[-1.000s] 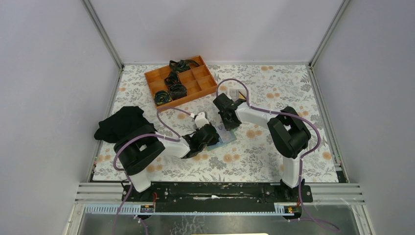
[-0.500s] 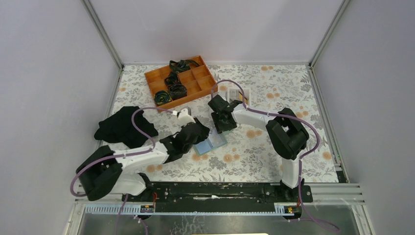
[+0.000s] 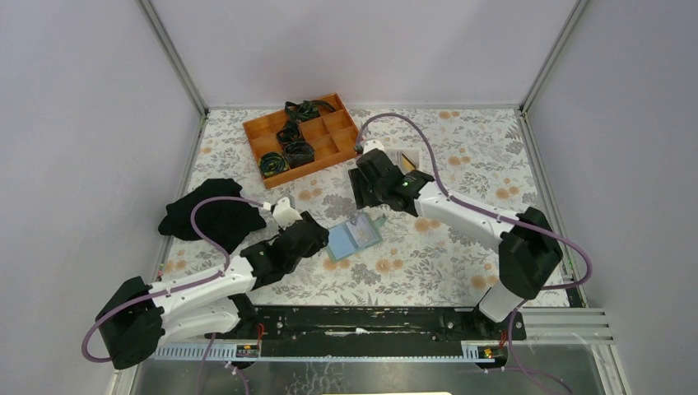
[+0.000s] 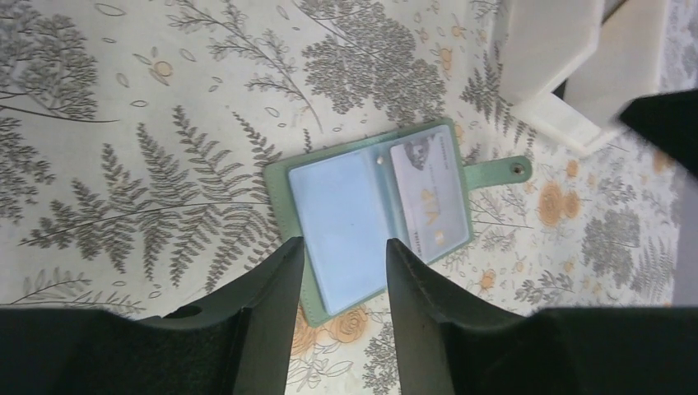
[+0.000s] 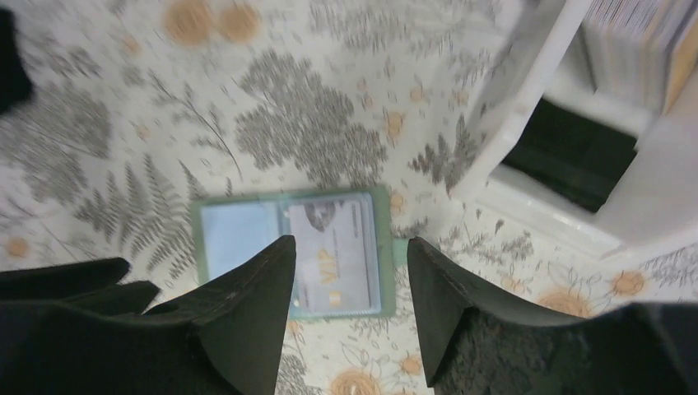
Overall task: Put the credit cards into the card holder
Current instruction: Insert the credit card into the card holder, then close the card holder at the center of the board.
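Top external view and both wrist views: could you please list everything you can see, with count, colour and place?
card holder: one, sage green, lying open on the tablecloth between the grippers
light blue card: one, in its left pocket
grey-silver card: one, in its right pocket
white tray: one, just beyond the card holder
stacked cards: count unclear, pale edges, in the white tray
orange box: one, back of the table, left of centre
bundles: about four, black-green, in the orange box
black cloth: one, left edge
tablecloth: one, floral, white-grey
left gripper: black, open, over the card holder
right gripper: black, open, just beyond the card holder
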Robot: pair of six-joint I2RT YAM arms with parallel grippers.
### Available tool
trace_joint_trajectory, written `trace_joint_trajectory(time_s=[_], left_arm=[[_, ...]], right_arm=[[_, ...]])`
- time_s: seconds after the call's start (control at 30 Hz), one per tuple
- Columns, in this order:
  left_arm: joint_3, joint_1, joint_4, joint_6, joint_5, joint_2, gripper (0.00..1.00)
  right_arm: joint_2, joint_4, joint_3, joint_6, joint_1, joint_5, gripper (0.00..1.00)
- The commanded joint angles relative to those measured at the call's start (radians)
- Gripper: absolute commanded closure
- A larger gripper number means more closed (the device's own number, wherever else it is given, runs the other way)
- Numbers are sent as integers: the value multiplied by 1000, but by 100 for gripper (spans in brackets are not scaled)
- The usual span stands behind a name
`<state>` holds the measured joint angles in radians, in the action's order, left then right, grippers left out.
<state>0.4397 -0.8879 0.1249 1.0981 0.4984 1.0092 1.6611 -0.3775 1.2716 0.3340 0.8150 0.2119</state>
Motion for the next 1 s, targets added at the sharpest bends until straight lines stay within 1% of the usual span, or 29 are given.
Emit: trace_joint_trajectory(time_s=[0.0, 0.1, 0.13, 0.17, 0.23, 0.27, 0.4, 0.47, 0.5, 0.57, 0.63, 0.73, 0.87, 0.97], left_arm=[[54, 7, 104, -10, 95, 6, 50], [100, 7, 138, -31, 126, 32, 50], [115, 7, 154, -30, 135, 39, 49], [126, 7, 170, -26, 141, 43, 49], [129, 8, 191, -16, 143, 40, 48], [124, 6, 189, -16, 139, 36, 48], [92, 7, 187, -20, 123, 8, 46], [61, 7, 180, -2, 104, -13, 46], [44, 7, 180, 13, 92, -23, 46], [12, 7, 181, 47, 53, -55, 46], [-27, 7, 151, 56, 30, -87, 45], [-61, 7, 130, 47, 32, -104, 44], [-57, 7, 107, 4, 20, -78, 44], [-54, 7, 89, 17, 14, -39, 43]], right_arm=[[-80, 197, -6, -4, 6, 159, 43], [-75, 207, 21, 79, 3, 314, 46], [-66, 206, 32, 94, -4, 339, 52], [-53, 200, 45, 100, -16, 331, 57], [-33, 160, 80, 117, -38, 276, 57], [-30, 148, 80, 113, -38, 254, 55], [-58, 100, 32, 146, -37, 163, 32], [-104, 129, -48, 177, -32, 129, 23], [-128, 143, -87, 194, -30, 114, 19], [-162, 116, -127, 222, -28, 65, 14], [-193, 102, -165, 245, -10, 59, 13], [-230, 93, -226, 284, 17, 47, 13], [-241, 129, -306, 309, 30, 7, 13], [-221, 156, -358, 318, 32, -39, 14]])
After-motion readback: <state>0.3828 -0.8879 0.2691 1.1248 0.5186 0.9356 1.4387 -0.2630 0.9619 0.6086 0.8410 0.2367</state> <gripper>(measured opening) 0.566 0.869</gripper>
